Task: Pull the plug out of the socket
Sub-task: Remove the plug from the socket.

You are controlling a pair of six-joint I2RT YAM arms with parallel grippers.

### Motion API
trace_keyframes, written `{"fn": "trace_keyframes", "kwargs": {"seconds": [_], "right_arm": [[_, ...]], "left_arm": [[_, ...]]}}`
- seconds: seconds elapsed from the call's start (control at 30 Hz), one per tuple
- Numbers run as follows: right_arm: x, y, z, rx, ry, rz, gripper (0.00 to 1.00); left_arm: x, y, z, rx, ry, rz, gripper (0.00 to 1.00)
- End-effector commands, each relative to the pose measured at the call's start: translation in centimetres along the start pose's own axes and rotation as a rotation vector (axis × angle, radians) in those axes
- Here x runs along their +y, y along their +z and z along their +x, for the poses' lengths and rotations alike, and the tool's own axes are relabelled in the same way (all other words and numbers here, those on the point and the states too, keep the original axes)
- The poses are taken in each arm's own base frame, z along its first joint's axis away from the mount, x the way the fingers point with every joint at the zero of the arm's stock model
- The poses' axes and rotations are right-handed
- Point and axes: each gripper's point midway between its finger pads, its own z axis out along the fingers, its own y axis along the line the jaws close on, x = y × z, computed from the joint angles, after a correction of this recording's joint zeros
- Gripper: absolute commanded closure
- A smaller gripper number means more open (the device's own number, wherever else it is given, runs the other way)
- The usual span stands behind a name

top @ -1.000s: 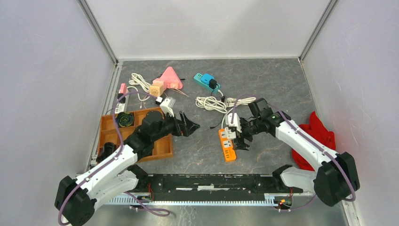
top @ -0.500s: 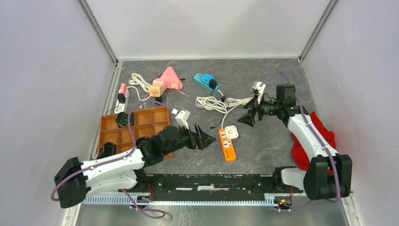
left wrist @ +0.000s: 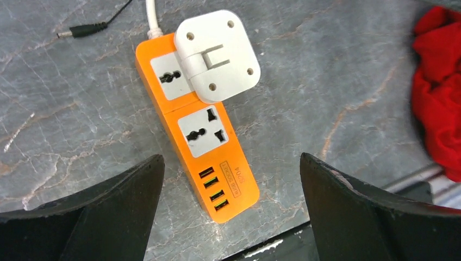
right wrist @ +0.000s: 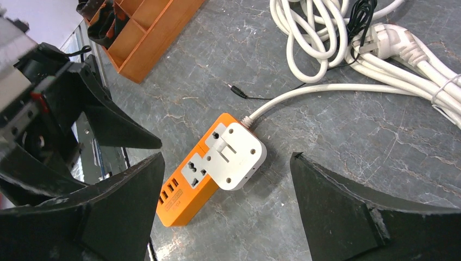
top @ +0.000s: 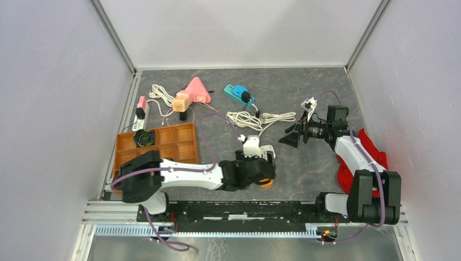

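Plug (left wrist: pixel 217 54), white and square, sits on the cord end of the orange socket (left wrist: pixel 209 163) on the table (left wrist: pixel 337 81). Left fingers (left wrist: pixel 98 217) spread wide just above the socket, holding nothing, the plug lying beyond their tips. Right fingers (right wrist: pixel 348 212), also wide and empty, hang well apart, near the white cables.

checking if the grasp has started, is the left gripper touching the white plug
Apart. The left wrist view shows the left gripper open, its fingertips well short of the white plug, orange power strip and table visible between.
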Motion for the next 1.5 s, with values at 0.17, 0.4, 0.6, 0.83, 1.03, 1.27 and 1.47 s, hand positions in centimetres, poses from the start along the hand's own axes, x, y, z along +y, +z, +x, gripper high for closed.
{"fn": "trace_keyframes", "kwargs": {"seconds": [0.17,0.4,0.6,0.83,1.03,1.27,1.47], "right_arm": [[-0.4,-0.5,-0.9,-0.031,-0.021,0.014,0.07],[-0.7,-0.4,-0.7,-0.027,-0.008,0.02,0.07],[-1.0,-0.4,-0.5,-0.023,0.0,0.024,0.07],[-1.2,-0.3,-0.3,-0.019,0.01,0.024,0.07],[-1.2,-0.2,-0.1,-0.016,0.015,0.023,0.07],[-1.2,-0.2,0.0,-0.013,0.023,0.021,0.07],[-1.2,-0.2,0.1,-0.013,0.024,0.02,0.07]], "left_arm": [[1.9,2.5,2.1,-0.039,0.006,-0.253,0.0],[1.8,3.8,3.3,-0.032,0.032,-0.275,0.1],[1.9,4.4,3.6,-0.049,0.024,-0.29,0.16],[2.4,4.9,4.6,-0.035,0.036,-0.308,0.21],[2.9,5.3,5.4,-0.02,0.063,-0.347,0.21],[3.4,5.2,6.1,-0.012,0.079,-0.376,0.21],[3.5,5.2,6.7,-0.009,0.106,-0.403,0.26]]}}
